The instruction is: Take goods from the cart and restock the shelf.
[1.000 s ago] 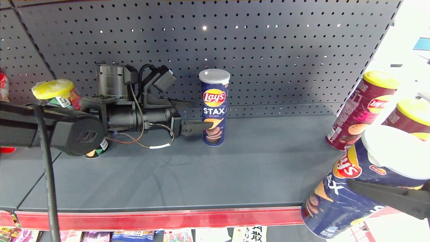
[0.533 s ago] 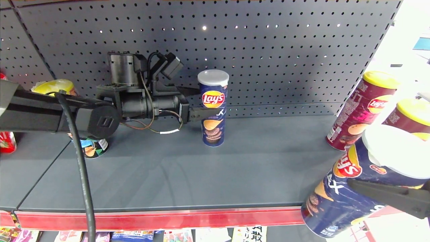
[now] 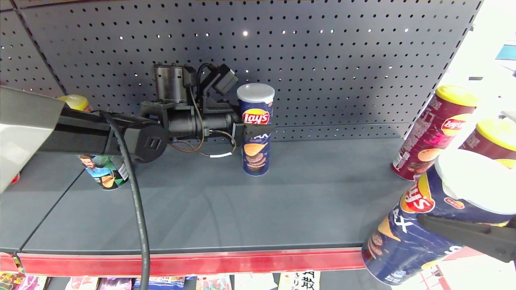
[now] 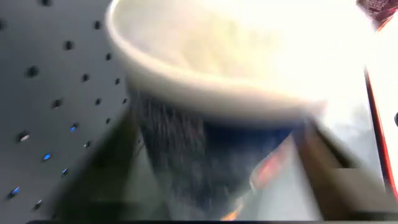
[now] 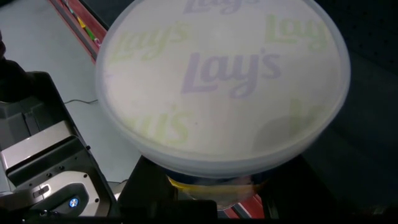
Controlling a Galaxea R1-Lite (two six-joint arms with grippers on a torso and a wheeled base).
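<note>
Head view: standing blue can (image 3: 254, 155) upright on grey shelf (image 3: 242, 209) at 12 o'clock, near the pegboard (image 3: 322, 72), with left gripper (image 3: 258, 129) at its mid height; grip state cannot be told. At 4 o'clock, right gripper (image 3: 439, 227) clamped on tilted second blue can (image 3: 407, 237). Maroon cans (image 3: 433, 131) at 3 o'clock.

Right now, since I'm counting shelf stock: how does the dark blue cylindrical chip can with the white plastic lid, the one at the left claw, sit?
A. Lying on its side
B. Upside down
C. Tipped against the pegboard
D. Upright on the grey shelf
D: the dark blue cylindrical chip can stands upright on the grey shelf, its white plastic lid on top, with the left claw at its label.
</note>
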